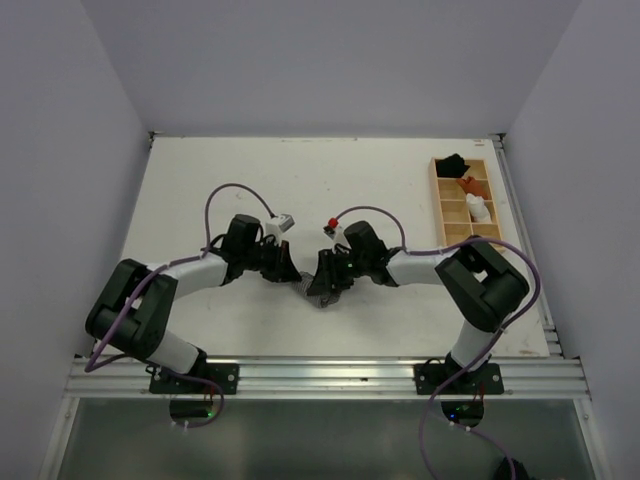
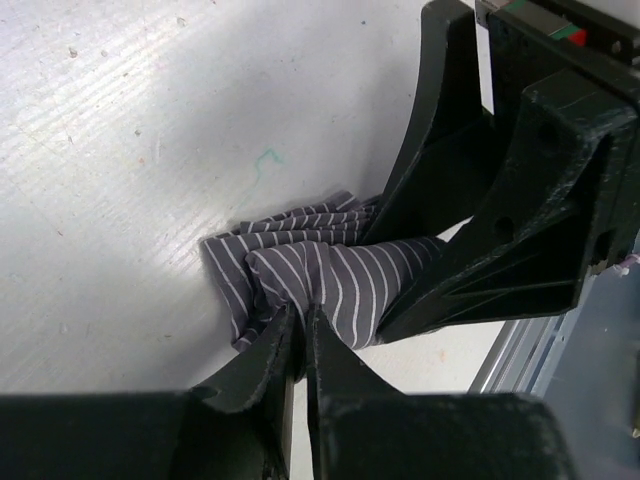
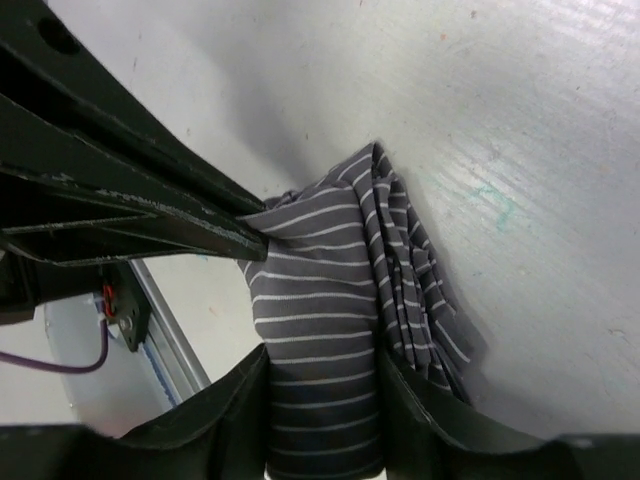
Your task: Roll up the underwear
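The underwear [image 1: 318,296], grey with fine white stripes, lies bunched and partly rolled on the white table between the two arms. In the left wrist view my left gripper [image 2: 301,318] is shut, pinching a fold at the near edge of the underwear [image 2: 345,280]. In the right wrist view my right gripper [image 3: 322,400] is closing around the thick rolled part of the underwear [image 3: 320,290], a finger pressed against each side. The two grippers [image 1: 298,280] [image 1: 326,284] meet tip to tip over the cloth. The right gripper's fingers [image 2: 440,200] cover the cloth's far end in the left wrist view.
A wooden compartment tray [image 1: 447,212] stands at the back right, holding small black [image 1: 452,163], orange [image 1: 470,186] and white [image 1: 479,208] bundles. An aluminium rail [image 1: 320,375] runs along the table's near edge, in front of the underwear.
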